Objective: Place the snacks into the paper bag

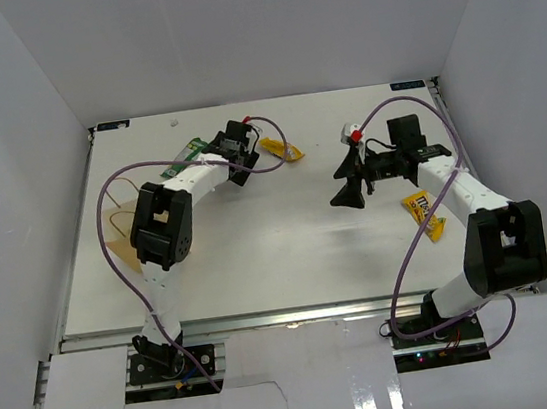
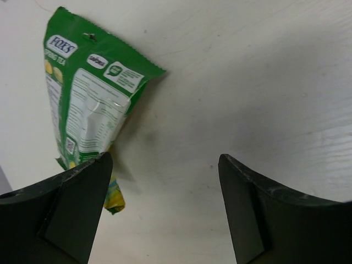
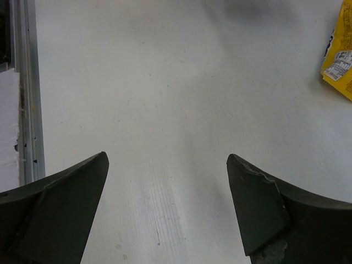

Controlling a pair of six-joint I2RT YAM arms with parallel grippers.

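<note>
I have the left end effector spread wide and hanging low over the worktop, just beside the green-and-white packet. That packet lies flat, printed back up, beyond the paper bag and a little to its right. Its near end slips under the finger on the left of the wrist view, so the gap sits to one side of the packet, not around it. I read this as a lining-up pose — jaws wide because a flat packet needs a finger down on either side before closing. Nothing is gripped.

The bag is mostly hidden beneath the left arm in the top view. I see only a tan strip and a thin loop handle, and I cannot tell whether its mouth is open or what is inside.

The right end effector is likewise wide and empty, over bare worktop well to the right of the bag. My guess is it waits its turn, as the yellow M&M's pack lies near it, farther right from the bag. The orange-yellow wrapper lies between, beyond the bag and right of the green-and-white packet. These three snacks still lie on the worktop — the job looks barely begun.
</note>
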